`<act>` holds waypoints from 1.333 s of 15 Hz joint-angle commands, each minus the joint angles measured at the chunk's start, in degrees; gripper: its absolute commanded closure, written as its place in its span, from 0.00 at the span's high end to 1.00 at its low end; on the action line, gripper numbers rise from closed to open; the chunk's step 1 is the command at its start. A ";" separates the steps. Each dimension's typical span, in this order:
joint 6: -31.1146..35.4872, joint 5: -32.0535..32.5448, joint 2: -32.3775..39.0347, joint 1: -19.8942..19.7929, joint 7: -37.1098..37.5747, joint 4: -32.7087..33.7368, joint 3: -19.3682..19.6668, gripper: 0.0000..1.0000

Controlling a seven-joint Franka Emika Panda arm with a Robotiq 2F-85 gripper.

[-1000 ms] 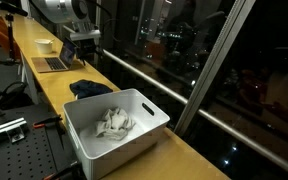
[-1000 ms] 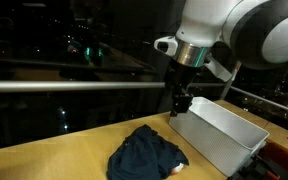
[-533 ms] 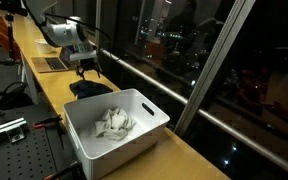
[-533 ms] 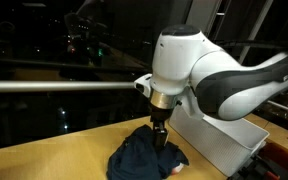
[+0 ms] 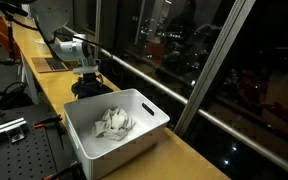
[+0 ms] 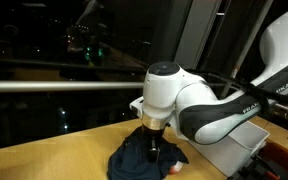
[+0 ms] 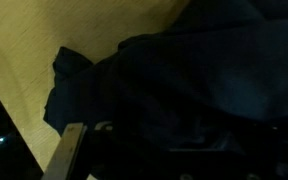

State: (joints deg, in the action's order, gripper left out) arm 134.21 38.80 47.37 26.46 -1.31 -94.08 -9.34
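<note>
Gripper (image 6: pixel 152 149) open wide, down on dark cloth (image 6: pixel 131 164), nothing pinched yet. Cloth lies bunched on table (image 6: pixel 49 158), at 11 o'clock from white bin (image 5: pixel 119 150). Cloth looks soft, light, floppy, hard to break. Best hold: puffy fold in middle, not flat edge.

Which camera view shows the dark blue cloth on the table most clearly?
An exterior view: the dark blue cloth lies crumpled on the wooden table, nearly whole, gripper in its middle. The wrist view shows it close but dark and cropped; in an exterior view only a small patch shows beyond the white bin.
</note>
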 commanded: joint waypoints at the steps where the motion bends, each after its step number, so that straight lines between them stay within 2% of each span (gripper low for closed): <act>1: 2.31 -1.32 2.27 -0.36 0.51 1.35 0.87 0.72; 6: 5.69 -1.18 -1.35 -0.47 4.53 -3.57 1.35 0.35; 11: 8.36 0.94 -11.50 1.12 11.39 -12.60 2.60 0.00; 17: 8.18 2.21 -26.66 0.11 17.34 -24.64 3.01 0.03; 20: 7.33 3.36 -35.90 -1.74 19.63 -30.98 2.99 0.03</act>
State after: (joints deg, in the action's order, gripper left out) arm 141.04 39.89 21.85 26.24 15.38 -116.62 -6.69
